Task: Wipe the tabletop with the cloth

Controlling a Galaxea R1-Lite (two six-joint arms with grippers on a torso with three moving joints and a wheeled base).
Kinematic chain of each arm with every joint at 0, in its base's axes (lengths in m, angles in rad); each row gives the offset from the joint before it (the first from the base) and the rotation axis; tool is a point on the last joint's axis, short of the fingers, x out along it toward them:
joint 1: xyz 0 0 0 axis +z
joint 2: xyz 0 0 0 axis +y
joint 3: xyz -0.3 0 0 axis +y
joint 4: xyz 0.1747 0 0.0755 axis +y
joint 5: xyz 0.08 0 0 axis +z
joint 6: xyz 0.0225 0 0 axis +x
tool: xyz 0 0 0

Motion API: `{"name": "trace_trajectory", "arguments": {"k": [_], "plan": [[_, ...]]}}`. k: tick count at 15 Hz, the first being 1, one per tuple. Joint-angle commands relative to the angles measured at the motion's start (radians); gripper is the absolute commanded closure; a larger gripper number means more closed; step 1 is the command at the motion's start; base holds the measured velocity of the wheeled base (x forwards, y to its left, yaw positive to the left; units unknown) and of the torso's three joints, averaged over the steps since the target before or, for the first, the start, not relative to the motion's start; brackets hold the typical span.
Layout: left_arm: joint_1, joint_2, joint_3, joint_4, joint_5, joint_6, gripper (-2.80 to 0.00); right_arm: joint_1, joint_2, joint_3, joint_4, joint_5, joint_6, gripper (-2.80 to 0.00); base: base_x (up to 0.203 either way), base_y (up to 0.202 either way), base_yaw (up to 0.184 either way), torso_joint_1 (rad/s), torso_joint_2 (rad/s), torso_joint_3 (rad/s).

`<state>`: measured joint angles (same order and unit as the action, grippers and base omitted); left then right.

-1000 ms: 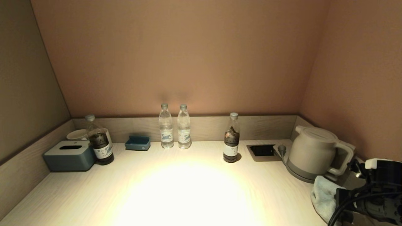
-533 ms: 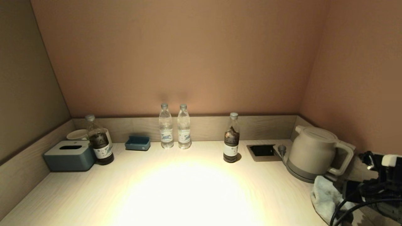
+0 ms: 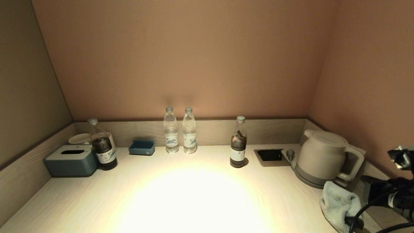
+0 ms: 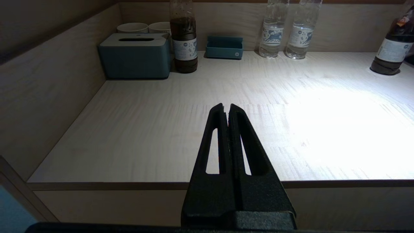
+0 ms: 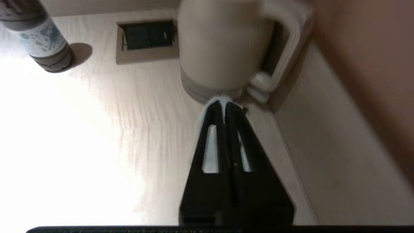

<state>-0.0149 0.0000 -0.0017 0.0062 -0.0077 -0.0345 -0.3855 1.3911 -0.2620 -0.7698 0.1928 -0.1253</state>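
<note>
A pale blue-white cloth (image 3: 338, 202) lies crumpled on the light wood tabletop (image 3: 194, 194) at the front right, just before the kettle (image 3: 320, 155). My right gripper (image 5: 224, 105) is shut with a strip of the cloth (image 5: 210, 149) pinched between its tips, close to the kettle's base (image 5: 207, 94). The right arm (image 3: 388, 195) comes in from the right edge of the head view. My left gripper (image 4: 226, 108) is shut and empty, hovering over the table's front left edge.
Along the back stand a blue tissue box (image 3: 71, 160), a dark bottle (image 3: 103, 145), cups (image 3: 79, 138), a small blue tray (image 3: 141, 147), two water bottles (image 3: 179, 131), another dark bottle (image 3: 238, 144) and a recessed socket (image 3: 271, 156). Walls close in on the left, back and right.
My right arm has drawn back toward the right edge of the head view, uncovering more of the cloth. The cloth stays by the kettle. The left gripper's earlier position is not shown.
</note>
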Motion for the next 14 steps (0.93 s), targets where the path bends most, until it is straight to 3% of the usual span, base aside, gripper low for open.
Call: {"name": "trace_trajectory", "arguments": {"k": [1,5,10,14], "plan": [[0.000,0.000,0.000,0.001,0.000,-0.001,0.00,0.000,-0.098,-0.018,-0.003,0.026,-0.002,0.00,0.000,0.000,0.000,0.000,0.00,0.000],[0.000,0.000,0.000,0.000,0.000,-0.001,0.00,-0.010,-0.209,-0.125,0.074,0.001,0.003,0.00,0.000,0.000,0.000,0.000,0.00,0.000],[0.000,0.000,0.000,0.000,0.000,-0.001,0.00,-0.023,-0.483,-0.159,0.254,-0.059,0.001,0.00,0.000,0.000,0.000,0.000,0.00,0.000],[0.000,0.000,0.000,0.000,0.000,-0.001,0.00,-0.024,-0.753,-0.235,0.559,-0.065,0.002,0.00,0.000,0.000,0.000,0.000,0.00,0.000]]}}
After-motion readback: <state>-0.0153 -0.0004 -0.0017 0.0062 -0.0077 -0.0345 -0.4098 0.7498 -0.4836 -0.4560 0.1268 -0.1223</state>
